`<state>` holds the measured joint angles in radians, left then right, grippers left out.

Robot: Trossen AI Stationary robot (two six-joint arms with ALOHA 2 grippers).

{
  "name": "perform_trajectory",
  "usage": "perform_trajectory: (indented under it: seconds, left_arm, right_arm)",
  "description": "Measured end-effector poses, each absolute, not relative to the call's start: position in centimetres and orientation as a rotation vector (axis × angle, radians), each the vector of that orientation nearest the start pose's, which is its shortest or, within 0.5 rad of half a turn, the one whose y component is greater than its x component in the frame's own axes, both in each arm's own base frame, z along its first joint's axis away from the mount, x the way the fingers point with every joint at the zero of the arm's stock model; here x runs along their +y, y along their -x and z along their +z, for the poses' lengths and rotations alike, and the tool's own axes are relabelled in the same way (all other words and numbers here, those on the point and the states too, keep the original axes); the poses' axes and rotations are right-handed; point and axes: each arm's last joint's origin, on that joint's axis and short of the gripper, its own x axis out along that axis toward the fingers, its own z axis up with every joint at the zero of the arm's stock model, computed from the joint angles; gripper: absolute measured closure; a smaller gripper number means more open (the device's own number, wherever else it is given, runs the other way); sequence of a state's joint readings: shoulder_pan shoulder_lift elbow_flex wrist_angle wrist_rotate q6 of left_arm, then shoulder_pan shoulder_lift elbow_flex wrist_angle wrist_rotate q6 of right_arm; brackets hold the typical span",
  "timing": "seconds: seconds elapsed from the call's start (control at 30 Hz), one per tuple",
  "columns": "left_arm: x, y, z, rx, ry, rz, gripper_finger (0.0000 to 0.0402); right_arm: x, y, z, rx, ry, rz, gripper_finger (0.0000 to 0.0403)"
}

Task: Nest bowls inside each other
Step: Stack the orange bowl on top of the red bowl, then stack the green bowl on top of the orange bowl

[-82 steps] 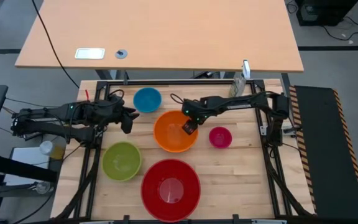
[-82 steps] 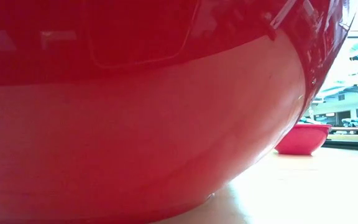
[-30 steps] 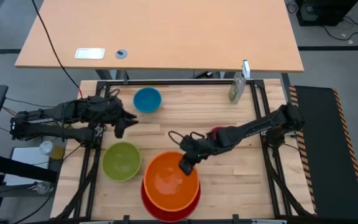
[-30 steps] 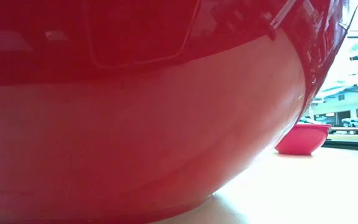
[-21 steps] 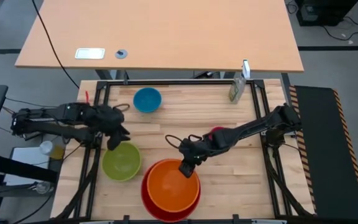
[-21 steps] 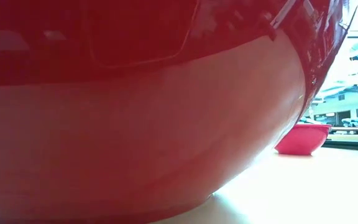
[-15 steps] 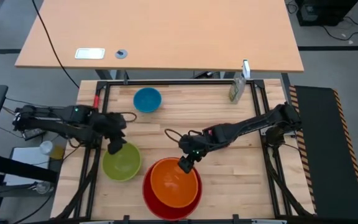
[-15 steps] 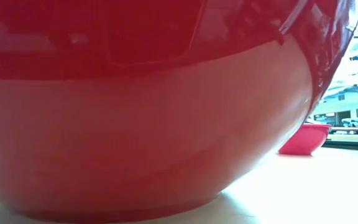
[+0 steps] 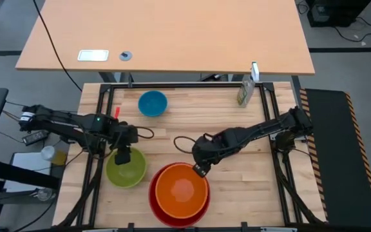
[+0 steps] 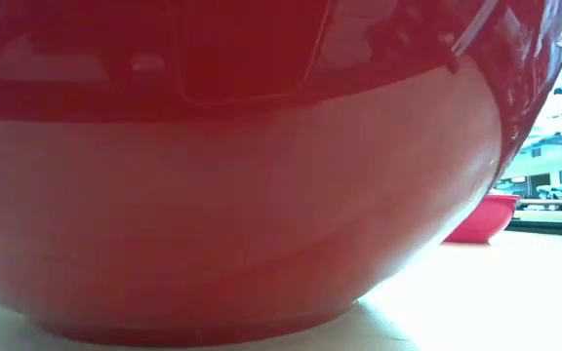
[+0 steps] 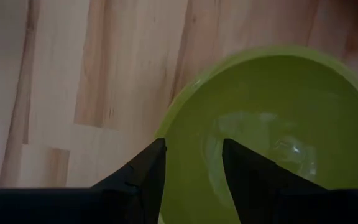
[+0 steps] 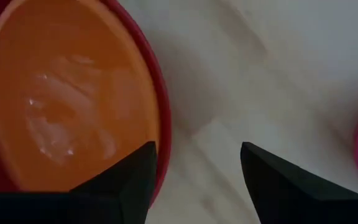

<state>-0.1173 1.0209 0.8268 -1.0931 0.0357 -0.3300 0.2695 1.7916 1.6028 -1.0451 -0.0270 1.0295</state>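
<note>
The orange bowl [image 9: 181, 189] sits nested in the red bowl [image 9: 152, 202] at the table's near edge. My right gripper [image 9: 201, 169] hangs open above their far right rim; one finger is over the red rim [image 12: 164, 112], the other over bare table. My left gripper [image 9: 122, 156] points down, open, over the far rim of the lime green bowl [image 9: 126, 169]. Its fingers stand on either side of that rim [image 11: 166, 134], and no touch shows. The blue bowl [image 9: 152, 103] rests at the far side. The pink bowl [image 10: 486, 216] stands to the right, under my right arm.
A small bottle-like object [image 9: 244, 93] stands at the far right corner of the work surface. The black frame rails [image 9: 172, 85] border the wooden top. Open wood lies to the right of the red bowl. In the low view the red bowl [image 10: 242, 195] fills nearly everything.
My right gripper has set the tilted orange bowl down level into the red bowl, let go of its rim and drawn slightly toward the far right. The red bowl has shifted a little. My left gripper has travelled toward the near edge and down, tipping over the green bowl's far rim.
</note>
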Motion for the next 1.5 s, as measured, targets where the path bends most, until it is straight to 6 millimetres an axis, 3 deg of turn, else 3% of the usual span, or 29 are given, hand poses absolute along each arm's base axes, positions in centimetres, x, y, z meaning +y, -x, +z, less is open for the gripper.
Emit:
perform_trajectory:
  seconds: [0.17,0.37,0.47,0.67,0.93,1.07,1.27,1.4,1.5]
  left_arm:
    - [-1.9,-15.4,25.3,1.259,0.235,0.077,0.0239]
    - [-1.9,-15.2,25.3,1.266,0.219,0.069,0.0239]
    - [-1.8,-15.3,24.1,1.292,0.202,0.071,0.0239]
    - [-1.2,-14.0,20.0,1.412,0.243,0.155,0.0239]
    - [-1.0,-14.1,19.3,1.406,0.411,0.309,0.0244]
    - [-1.1,-14.3,18.8,1.443,0.411,0.324,0.0277]
    - [-1.3,-14.9,18.6,1.467,0.477,0.279,0.0379]
    - [-1.3,-14.9,19.3,1.445,0.523,0.275,0.0380]
    - [-1.2,-15.1,21.0,1.387,0.513,0.299,0.0376]
  right_arm:
    - [10.8,-34.7,28.0,1.162,-0.591,-0.427,0.0167]
    - [10.5,-34.6,29.0,1.138,-0.585,-0.433,0.0167]
    - [10.5,-34.7,30.1,1.094,-0.565,-0.424,0.0167]
    - [10.7,-34.8,30.2,1.061,-0.534,-0.433,0.0167]
    - [10.6,-35.0,30.3,1.026,-0.512,-0.440,0.0167]
    - [10.6,-35.1,30.3,1.021,-0.499,-0.438,0.0168]
    - [10.6,-35.1,30.3,1.028,-0.483,-0.424,0.0177]
    - [10.1,-35.1,31.0,1.041,-0.488,-0.426,0.0189]
    - [9.4,-35.0,32.1,1.039,-0.470,-0.436,0.0200]
